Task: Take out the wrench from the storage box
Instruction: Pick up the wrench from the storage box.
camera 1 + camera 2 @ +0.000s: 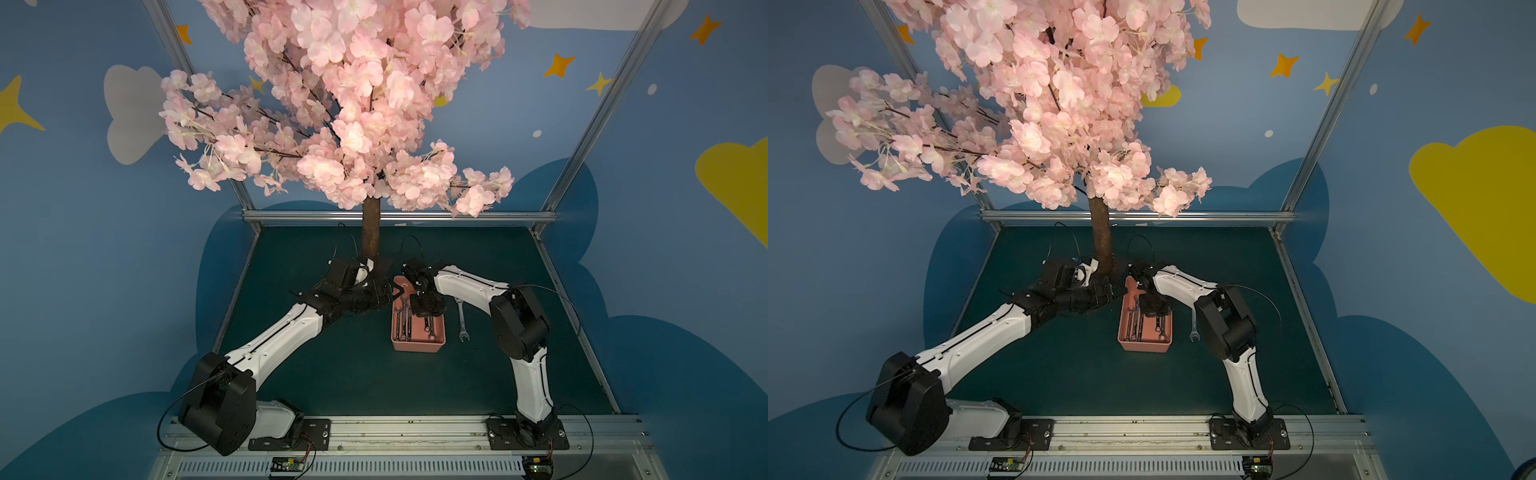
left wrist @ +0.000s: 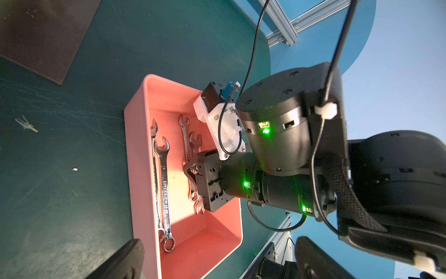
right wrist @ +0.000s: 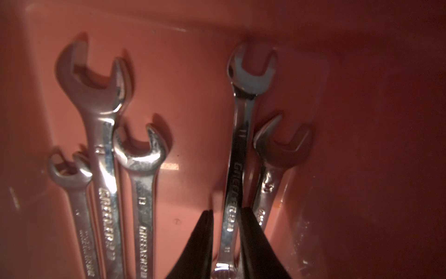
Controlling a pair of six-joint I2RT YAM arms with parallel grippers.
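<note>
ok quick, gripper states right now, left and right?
Left gripper: open, holding nothing.
Right gripper: jaws astride the wrench marked 11 inside the storage box; whether it is clamped cannot be told.

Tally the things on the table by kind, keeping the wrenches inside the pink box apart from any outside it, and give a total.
Salmon-pink plastic storage box: 1
Silver metal wrenches inside it: 5
Silver metal wrench on the green table, outside the box: 1
Total: 7
</note>
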